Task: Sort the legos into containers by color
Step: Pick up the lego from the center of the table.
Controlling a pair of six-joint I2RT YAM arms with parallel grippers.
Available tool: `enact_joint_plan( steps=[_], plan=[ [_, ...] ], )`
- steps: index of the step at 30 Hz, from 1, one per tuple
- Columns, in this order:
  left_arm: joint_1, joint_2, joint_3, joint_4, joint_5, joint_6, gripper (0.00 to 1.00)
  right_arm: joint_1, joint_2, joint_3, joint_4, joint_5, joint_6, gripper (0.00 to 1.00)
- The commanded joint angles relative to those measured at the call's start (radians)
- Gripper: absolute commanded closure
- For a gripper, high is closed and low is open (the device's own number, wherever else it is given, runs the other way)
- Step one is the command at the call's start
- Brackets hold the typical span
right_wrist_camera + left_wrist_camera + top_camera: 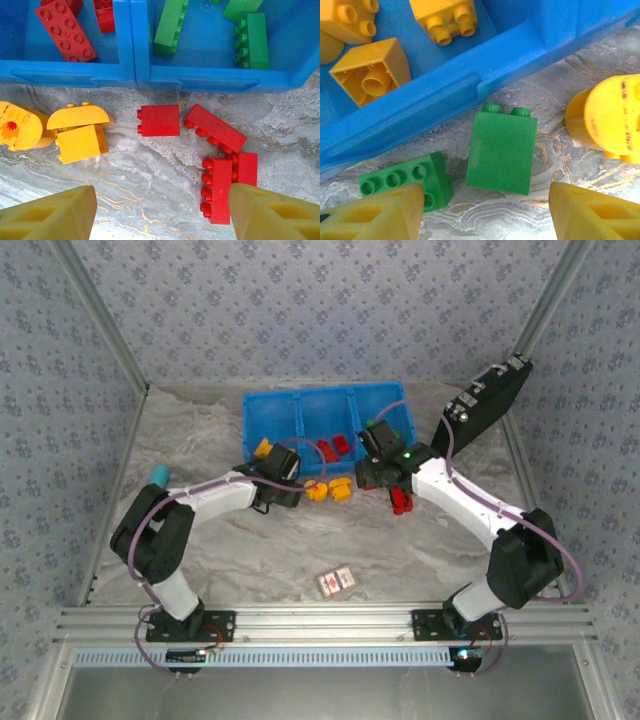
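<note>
The left gripper (485,215) hangs low over the marbled surface (560,165) just outside the blue bin (445,95), jaws open and empty. Between its yellow fingers (375,215) a tall green brick (501,152) lies on its side, studs toward the bin wall and close to it; a low green brick (402,177) sits just beside it, studs up, partly under one finger; a round yellow piece (612,115) lies on the other side. Beyond the wall the compartment holds yellow bricks (370,70), one showing its hollow underside.

The right gripper (160,215) hovers over the surface before two more compartments, jaws spread wide, holding nothing. Four loose red bricks (159,120) lie outside the bin: a square one alone, a long one just beside it, and two touching near one finger; further along, a yellow block (80,142) touches a curved yellow brick (77,116). Inside, sorted red bricks (65,32) lie in one compartment and sorted green bricks (170,25) in the next.

From above, the bin stands at the far middle of the surface, with yellow in its left compartment, red in the middle and green on the right; both grippers are at its near wall. A card box (337,581) lies nearer the arm bases; a black device (485,400) leans beside the bin's right end.
</note>
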Motion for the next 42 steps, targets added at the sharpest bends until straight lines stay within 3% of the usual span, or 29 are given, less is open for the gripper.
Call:
enact_joint_plan(
  steps=[1, 15, 19, 25, 34, 42],
  plan=[
    [0.004, 0.038, 0.039, 0.025, 0.032, -0.013, 0.33, 0.007, -0.004, -0.002, -0.022, 0.028, -0.006, 0.28],
    [0.004, 0.138, 0.093, 0.023, 0.064, -0.016, 0.41, 0.004, 0.035, -0.002, -0.008, 0.023, -0.016, 0.28],
    [0.004, 0.15, 0.109, 0.014, 0.075, -0.013, 0.56, 0.005, 0.048, -0.002, -0.005, 0.023, -0.017, 0.28],
    [0.004, 0.153, 0.122, -0.005, 0.081, -0.009, 0.67, 0.005, 0.062, -0.002, 0.002, 0.018, -0.019, 0.28],
    [-0.018, 0.036, 0.15, -0.13, 0.096, -0.018, 0.71, -0.005, 0.037, -0.052, 0.022, 0.017, -0.008, 0.28],
    [-0.105, -0.043, 0.316, -0.18, 0.176, -0.032, 0.71, -0.032, 0.007, -0.098, 0.051, 0.014, 0.002, 0.28]
  ],
)
